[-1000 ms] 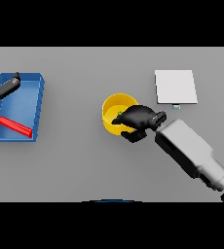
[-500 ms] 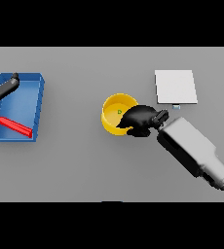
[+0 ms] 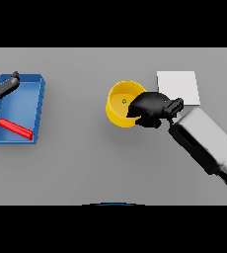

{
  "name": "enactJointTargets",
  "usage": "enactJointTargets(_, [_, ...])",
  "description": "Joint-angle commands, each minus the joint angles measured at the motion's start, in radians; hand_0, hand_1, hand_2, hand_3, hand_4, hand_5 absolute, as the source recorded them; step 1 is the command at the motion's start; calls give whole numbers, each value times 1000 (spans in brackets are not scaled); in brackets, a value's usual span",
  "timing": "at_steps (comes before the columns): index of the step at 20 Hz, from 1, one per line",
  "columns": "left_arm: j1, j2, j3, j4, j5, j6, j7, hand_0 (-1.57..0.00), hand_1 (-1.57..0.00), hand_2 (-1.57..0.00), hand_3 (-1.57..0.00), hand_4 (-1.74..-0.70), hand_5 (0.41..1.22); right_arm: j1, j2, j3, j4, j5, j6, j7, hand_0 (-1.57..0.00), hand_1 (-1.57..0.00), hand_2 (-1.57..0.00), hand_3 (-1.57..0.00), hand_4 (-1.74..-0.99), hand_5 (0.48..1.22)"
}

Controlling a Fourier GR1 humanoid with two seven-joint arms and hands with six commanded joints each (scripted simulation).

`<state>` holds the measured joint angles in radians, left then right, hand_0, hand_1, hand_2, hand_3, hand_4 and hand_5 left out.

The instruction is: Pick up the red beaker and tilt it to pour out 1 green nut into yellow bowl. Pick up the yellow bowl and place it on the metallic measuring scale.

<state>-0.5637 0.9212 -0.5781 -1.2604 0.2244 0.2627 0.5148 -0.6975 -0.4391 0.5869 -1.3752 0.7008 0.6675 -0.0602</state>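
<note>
Head view: right hand [image 3: 151,107] fingers curled over yellow bowl [image 3: 119,105] rim, seemingly gripping, partly hiding it.

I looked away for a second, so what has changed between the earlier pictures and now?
The right hand, curled on the yellow bowl, has carried it slightly toward the metallic scale. The green nut remains inside. The left hand, blue tray and red beaker stayed put.

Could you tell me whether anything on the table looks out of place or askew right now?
The yellow bowl looks tipped rather than flat, gripped at its rim by the right hand, beside the scale. The green nut remains inside. The red beaker lies on its side in the blue tray.
</note>
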Motion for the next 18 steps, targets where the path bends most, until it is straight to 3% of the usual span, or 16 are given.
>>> enactJointTargets(1, [-2,-4,-1,3,2,-3,4,1,1,1,1,-799,720,-10,-4,-9,-6,-3,9,16,-1561,-1561,-1538,-1335,-1726,1219])
enactJointTargets(6, [8,4,7,-3,9,-1,-4,1,1,1,1,-805,723,20,-58,-53,-84,-40,47,64,-1568,-1568,-1560,-1248,-1720,1219])
enactJointTargets(8, [5,12,6,-9,4,-5,-10,1,1,1,1,-800,723,-9,-97,-68,-76,-30,25,23,-1569,-1569,-1564,-1238,-1719,1220])
enactJointTargets(11, [8,16,8,-25,7,4,6,1,1,1,1,-811,741,-52,-127,-90,-26,-33,0,8,-1570,-1570,-1567,-1325,-1720,1221])
enactJointTargets(18, [10,19,0,-52,3,14,53,1,1,1,1,-818,750,-86,-175,-134,175,-32,-118,-15,-1571,-1571,-1570,-1211,-1720,1221])
